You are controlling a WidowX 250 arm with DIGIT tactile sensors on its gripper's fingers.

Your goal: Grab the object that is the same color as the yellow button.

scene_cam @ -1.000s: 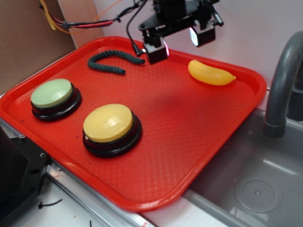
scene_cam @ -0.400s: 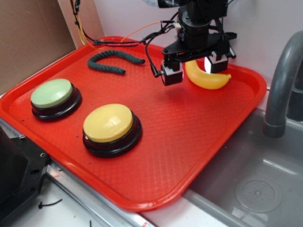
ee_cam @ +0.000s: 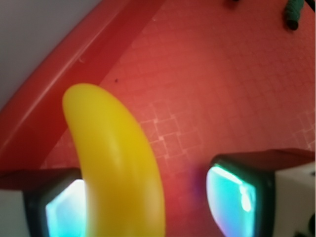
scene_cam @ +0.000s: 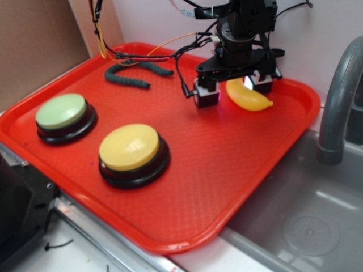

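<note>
The gripper [scene_cam: 232, 88] hung low over the upper right of the red tray [scene_cam: 244, 170], its jaws spread wide and straddling the yellow toy banana [scene_cam: 249, 97]. In the wrist view the banana [ee_cam: 118, 168] lay between the two pads [ee_cam: 232, 200], close against the left one, with a clear gap to the right one. The yellow button [scene_cam: 130, 147] sat lower left, a pale green button [scene_cam: 61, 111] farther left, and a dark green rope [scene_cam: 133, 73] near the top.

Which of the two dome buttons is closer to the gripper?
The yellow button, though not by much; the pale green button sits further left, away from the gripper.
</note>
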